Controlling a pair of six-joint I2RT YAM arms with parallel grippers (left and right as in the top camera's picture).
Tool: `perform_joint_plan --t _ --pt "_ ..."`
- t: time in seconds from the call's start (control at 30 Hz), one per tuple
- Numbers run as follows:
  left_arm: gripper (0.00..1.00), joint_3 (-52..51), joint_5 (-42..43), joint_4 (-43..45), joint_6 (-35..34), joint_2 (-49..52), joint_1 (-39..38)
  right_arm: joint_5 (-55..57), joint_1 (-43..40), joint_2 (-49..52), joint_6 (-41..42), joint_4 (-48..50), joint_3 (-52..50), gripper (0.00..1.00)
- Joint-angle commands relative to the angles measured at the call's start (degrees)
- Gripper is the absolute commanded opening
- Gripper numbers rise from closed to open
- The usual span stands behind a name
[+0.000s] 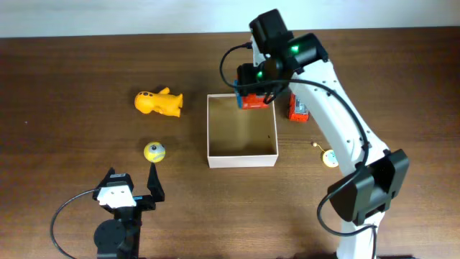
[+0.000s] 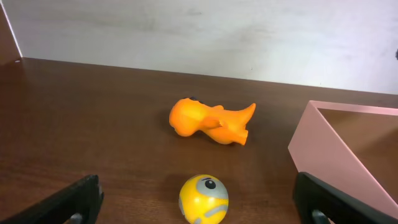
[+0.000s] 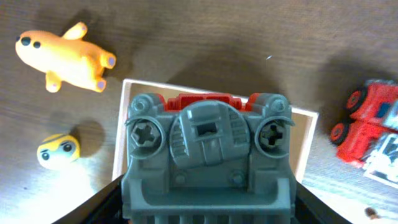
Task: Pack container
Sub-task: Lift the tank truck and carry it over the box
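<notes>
The container (image 1: 242, 155) is a square white-walled box with a tan floor at mid-table. My right gripper (image 1: 253, 95) hangs over its far edge, shut on a red toy truck (image 1: 252, 102). In the right wrist view the truck's grey underside (image 3: 208, 149) fills the space between the black fingers (image 3: 93, 208), with the container wall (image 3: 122, 124) below. My left gripper (image 1: 133, 185) stands open near the front left. Its wrist view shows a yellow ball toy (image 2: 203, 199) on the table just ahead, between the wide-apart fingers (image 2: 74, 202).
An orange animal toy (image 1: 159, 102) lies left of the container, and the yellow ball (image 1: 154, 151) sits in front of it. A second red truck (image 1: 298, 109) stands right of the container. A small round yellow item (image 1: 330, 157) lies by the right arm.
</notes>
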Motion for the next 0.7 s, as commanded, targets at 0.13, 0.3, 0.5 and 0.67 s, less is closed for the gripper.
perform_joint_plan --t 0.13,0.3,0.5,0.67 --pt "0.99 -0.33 0.61 0.13 -0.11 -0.15 0.24 6.03 2.95 -1.73 6.14 -4.63 1.22 0.63" --pt "0.99 -0.33 0.61 0.13 -0.11 -0.15 0.24 8.04 3.06 -1.57 6.95 -6.88 0.39 0.63" --pt "0.99 -0.33 0.61 0.13 -0.13 -0.15 0.24 8.28 3.08 -0.57 8.66 -6.12 -2.25 0.63" --pt "0.99 -0.33 0.61 0.11 -0.11 -0.15 0.24 8.33 3.13 1.92 9.07 -6.05 -3.34 0.63"
